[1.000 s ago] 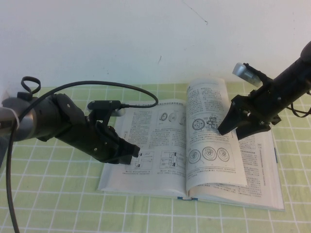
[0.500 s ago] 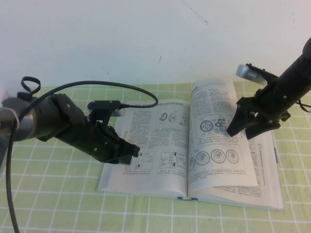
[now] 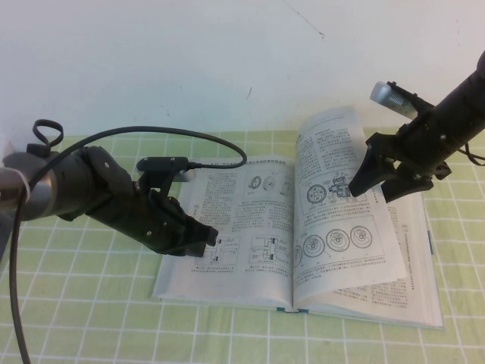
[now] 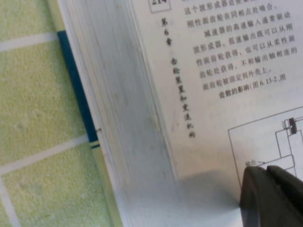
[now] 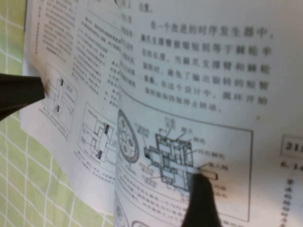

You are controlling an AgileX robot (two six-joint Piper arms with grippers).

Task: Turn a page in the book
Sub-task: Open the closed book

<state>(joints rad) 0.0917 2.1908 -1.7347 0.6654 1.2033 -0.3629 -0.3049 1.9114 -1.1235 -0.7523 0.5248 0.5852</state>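
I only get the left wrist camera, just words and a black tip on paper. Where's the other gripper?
Observer: The right gripper is over the right half of the book, jaws open, with one fingertip against a lifted page.
Operator: Is that page flat?
Observer: No, it arches up off the pages beneath, with its round diagrams facing up.
Operator: And my black tip?
Observer: That's the left gripper, shut, resting on the left page near its lower drawings.

A greyish-white book with black text, round diagrams and a teal-blue cover edge lies on a green cloth gridded with white lines; black hands.
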